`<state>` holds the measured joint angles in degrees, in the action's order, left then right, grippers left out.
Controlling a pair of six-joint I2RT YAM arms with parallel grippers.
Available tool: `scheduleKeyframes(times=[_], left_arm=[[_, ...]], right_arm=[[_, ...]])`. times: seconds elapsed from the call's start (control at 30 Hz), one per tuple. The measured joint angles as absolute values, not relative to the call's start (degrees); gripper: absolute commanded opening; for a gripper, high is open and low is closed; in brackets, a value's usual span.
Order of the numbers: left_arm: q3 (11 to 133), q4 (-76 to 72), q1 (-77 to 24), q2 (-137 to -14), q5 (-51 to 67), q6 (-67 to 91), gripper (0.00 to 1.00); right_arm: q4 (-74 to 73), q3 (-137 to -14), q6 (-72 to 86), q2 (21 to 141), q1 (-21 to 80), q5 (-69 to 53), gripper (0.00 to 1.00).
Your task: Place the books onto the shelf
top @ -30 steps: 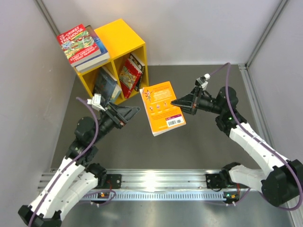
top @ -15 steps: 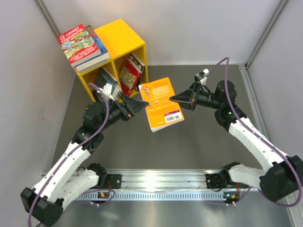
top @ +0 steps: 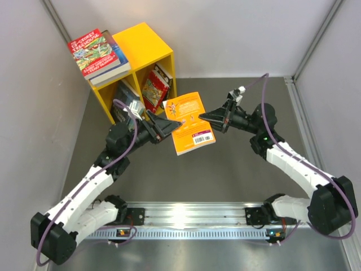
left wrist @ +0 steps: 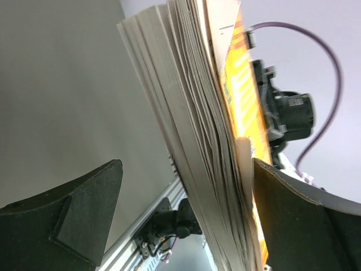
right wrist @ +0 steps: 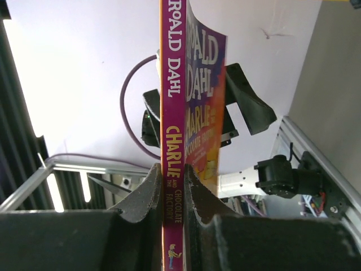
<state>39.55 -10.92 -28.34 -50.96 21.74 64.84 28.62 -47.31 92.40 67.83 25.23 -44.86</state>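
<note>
An orange-backed book [top: 192, 125] with a magenta spine [right wrist: 171, 84] hangs in the air mid-table. My right gripper [top: 204, 117] [right wrist: 172, 168] is shut on its spine. My left gripper [top: 177, 123] [left wrist: 187, 165] is open, and the book's page edge [left wrist: 186, 124] stands between its fingers, close to the right one. The yellow shelf [top: 148, 46] stands at the back left. A stack of books [top: 96, 53] lies on its top, several books [top: 155, 87] lean in its right compartment, and one [top: 125, 97] shows in its left, partly hidden by my left arm.
Grey walls close in on the left, back and right, with the shelf in the back left corner. An aluminium rail [top: 180, 217] carrying both arm bases runs along the near edge. My left arm's open fingers [right wrist: 248, 104] show beyond the book in the right wrist view.
My left arm has reached right and forward until its open fingers straddle the book's page edge. My right gripper has carried the book slightly left, toward the shelf.
</note>
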Motion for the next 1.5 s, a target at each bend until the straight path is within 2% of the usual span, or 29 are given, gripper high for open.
scheduleKeyframes(times=[0.07, 0.13, 0.23, 0.27, 0.3, 0.47, 0.77, 0.97, 1.07, 1.17, 1.27, 1.3, 1.37, 1.4, 1.47, 1.5], left_arm=[[39.53, -13.39, -28.36, -51.79, 22.06, 65.78, 0.98], [39.53, -15.22, -28.36, -52.75, 22.35, 66.35, 0.91], [39.97, -16.93, -28.36, -54.02, 23.14, 67.35, 0.45], [40.51, -16.86, -28.36, -54.19, 22.98, 67.64, 0.15], [41.36, -17.23, -28.34, -54.39, 23.03, 67.79, 0.0], [48.16, -10.52, -28.62, -54.78, 23.18, 64.75, 0.0], [58.59, -5.45, -26.55, -60.69, 32.21, 58.13, 0.0], [61.87, -3.86, -26.13, -63.18, 41.65, 54.02, 0.0], [61.91, -2.46, -26.2, -64.1, 45.47, 53.54, 0.0], [62.0, -0.43, -26.15, -64.47, 46.15, 52.93, 0.0], [63.0, 3.33, -26.2, -64.51, 46.28, 50.54, 0.0], [63.61, 4.99, -26.3, -64.51, 46.02, 49.21, 0.07], [65.19, 8.86, -26.57, -64.53, 45.04, 46.35, 0.46], [66.52, 12.62, -26.87, -64.55, 43.72, 43.7, 0.74], [69.6, 20.38, -27.7, -64.95, 40.18, 39.92, 0.98], [72.25, 25.85, -28.21, -65.28, 36.38, 37.41, 0.99]], right_arm=[[33.91, -45.28, 95.48, 69.23, 26.63, -43.48, 0.0], [38.72, -43.86, 98.21, 70.74, 28.38, -42.09, 0.0], [44.66, -42.15, 101.73, 72.64, 30.35, -39.97, 0.0], [45.91, -41.56, 102.3, 73.06, 30.44, -39.33, 0.0], [46.85, -40.97, 102.87, 73.41, 30.44, -38.65, 0.0], [51.42, -40.49, 102.54, 73.84, 30.5, -38.11, 0.0], [46.72, -46.17, 95.18, 73.52, 28.95, -41.67, 0.18], [44.1, -48.99, 92.23, 73.95, 29.15, -50.11, 0.23], [43.38, -49.23, 91.2, 74.74, 29.61, -53.95, 0.17], [42.65, -49.23, 90.13, 75.31, 29.61, -55.77, 0.0], [40.88, -49.23, 89.19, 75.48, 29.74, -57.1, 0.0], [40.36, -49.21, 88.73, 75.48, 29.8, -57.19, 0.0], [38.85, -49.23, 87.33, 75.37, 30.02, -57.1, 0.0], [37.63, -49.25, 86.43, 75.2, 30.13, -57.1, 0.0], [30.79, -50.52, 82.28, 74.59, 30.28, -56.29, 0.0], [26.26, -51.75, 79.68, 74.52, 30.26, -55.64, 0.0]])
